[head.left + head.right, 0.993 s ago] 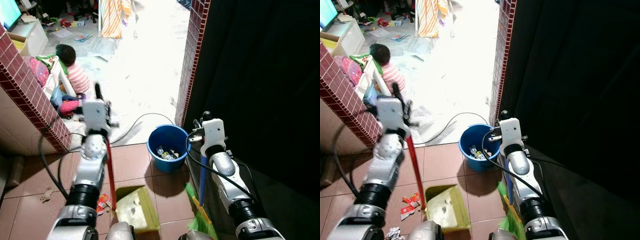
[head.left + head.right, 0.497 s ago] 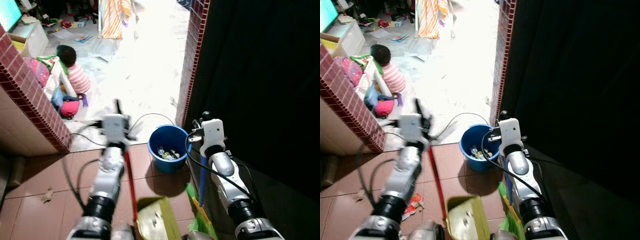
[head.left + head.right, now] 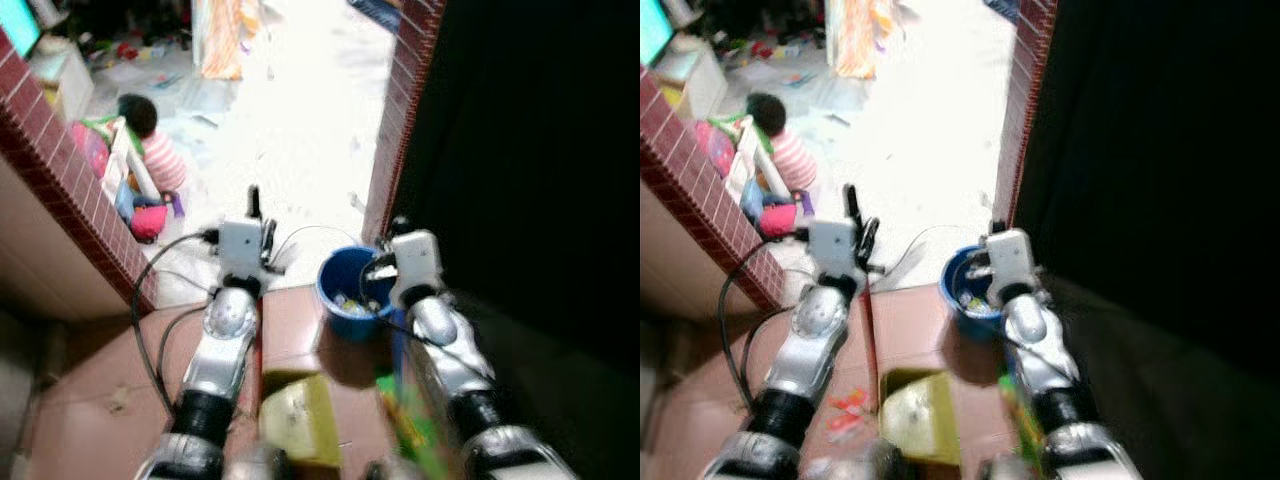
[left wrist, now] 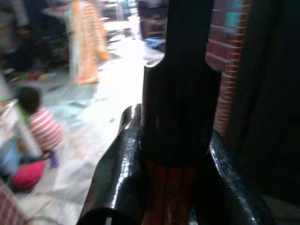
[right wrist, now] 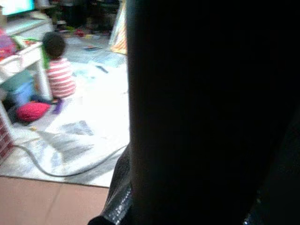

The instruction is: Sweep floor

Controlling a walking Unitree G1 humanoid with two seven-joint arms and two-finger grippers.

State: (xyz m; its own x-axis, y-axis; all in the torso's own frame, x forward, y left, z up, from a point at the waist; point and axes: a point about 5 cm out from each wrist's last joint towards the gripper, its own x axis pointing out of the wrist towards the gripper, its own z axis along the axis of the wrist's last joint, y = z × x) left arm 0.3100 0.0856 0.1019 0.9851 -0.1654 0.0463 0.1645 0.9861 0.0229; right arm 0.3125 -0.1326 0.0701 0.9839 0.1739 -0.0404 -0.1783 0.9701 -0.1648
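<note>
Both eye views were smeared by motion. The contents of the blue bucket (image 3: 350, 290) could be told as rubbish. The dustpan (image 3: 912, 418) was blurred and its red handle (image 3: 869, 330) partly hidden.

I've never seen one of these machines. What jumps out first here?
Two silver arms reach forward: the left claw grips a red dustpan handle above a yellow-green dustpan on the tiles. Just ahead, a blue bucket of rubbish stands beside the brick pillar. Farther off, a person in a striped shirt sits on the bright floor.
</note>
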